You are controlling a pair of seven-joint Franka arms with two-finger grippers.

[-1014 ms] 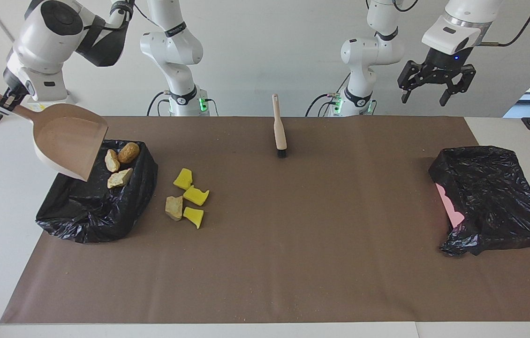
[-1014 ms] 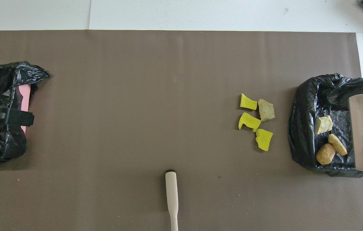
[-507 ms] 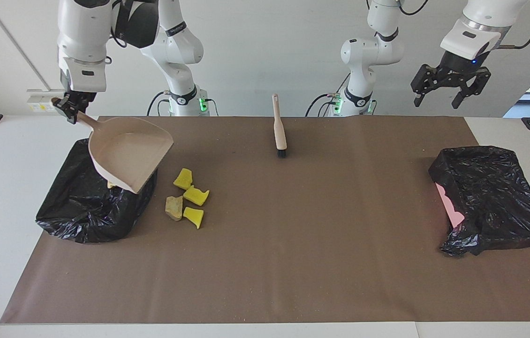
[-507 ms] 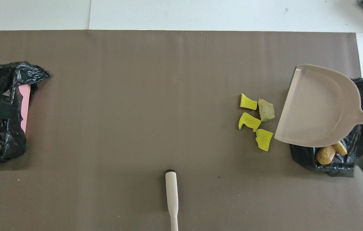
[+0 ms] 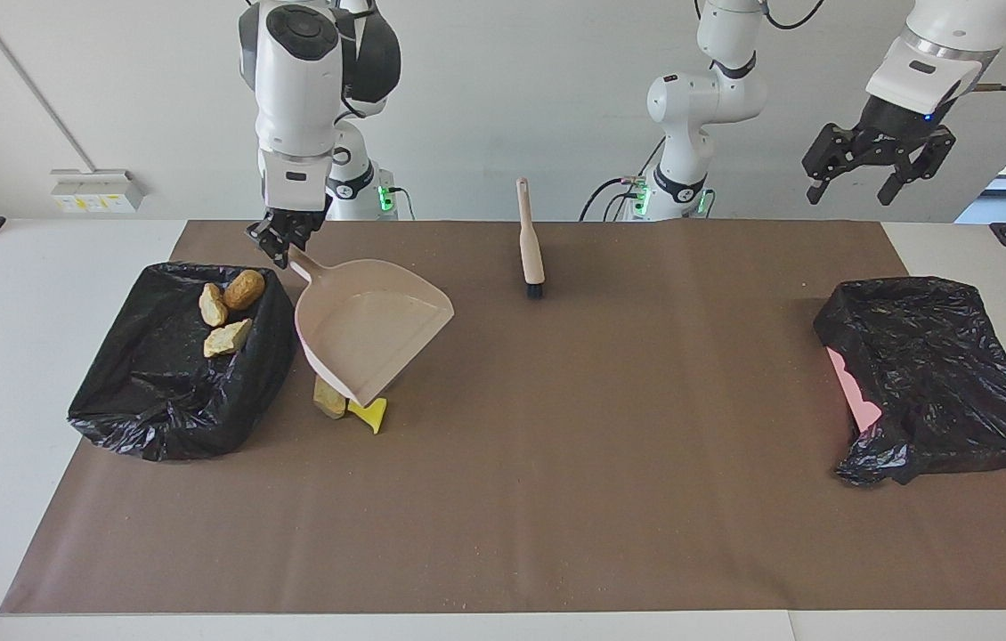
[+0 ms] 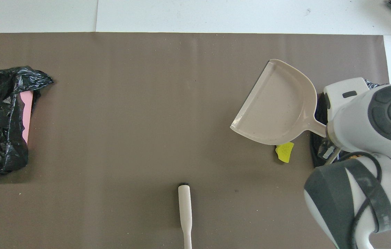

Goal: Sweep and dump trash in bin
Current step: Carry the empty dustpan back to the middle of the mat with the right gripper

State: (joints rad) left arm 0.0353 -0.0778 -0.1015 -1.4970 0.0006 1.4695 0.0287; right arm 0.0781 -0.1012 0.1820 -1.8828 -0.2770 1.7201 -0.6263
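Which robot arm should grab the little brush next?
Probably left. Its open claw is free, in the air near the black-bagged bin. The right claw is shut on the beige plastic dustpan. The wooden-handled brush lies midway between the arms.

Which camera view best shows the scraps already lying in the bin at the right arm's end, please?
The facing view: three golden-brown scraps lie plainly in the black-bagged bin. In the overhead view the right arm covers them.
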